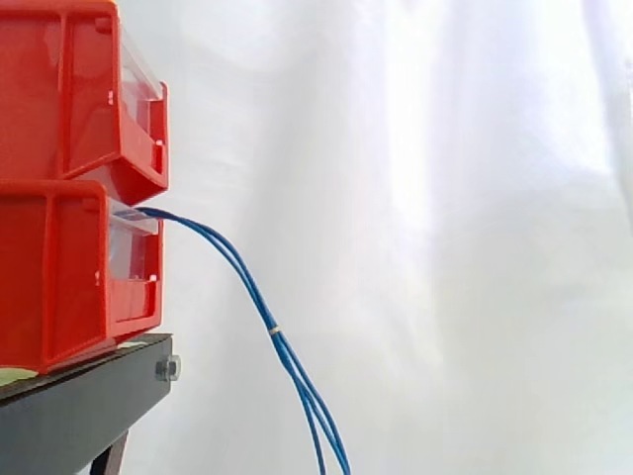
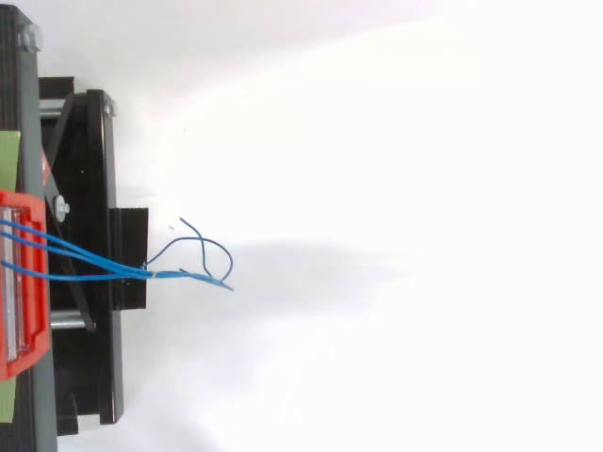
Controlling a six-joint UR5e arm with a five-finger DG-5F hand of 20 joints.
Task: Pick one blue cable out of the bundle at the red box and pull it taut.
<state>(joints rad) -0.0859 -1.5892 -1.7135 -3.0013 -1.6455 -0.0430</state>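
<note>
Two red bins stood stacked at the left, the upper bin (image 1: 59, 89) on the lower bin (image 1: 59, 277), both on the black bench (image 1: 79, 406) before the white curtain (image 1: 445, 198). The blue cables (image 1: 247, 282) came out of the lower bin's front, just under the upper one, arched to the right and drooped slack, well below the bench edge. A small pale tie (image 1: 274, 329) bound them partway down. From above I could count three strands leaving the bin, crossing the bench and meeting at the tie. Past it the loose ends (image 2: 212, 259) splayed: one curled away, one looped, one ran straight. Whether the hand was released or clenched, I could not tell.
</note>
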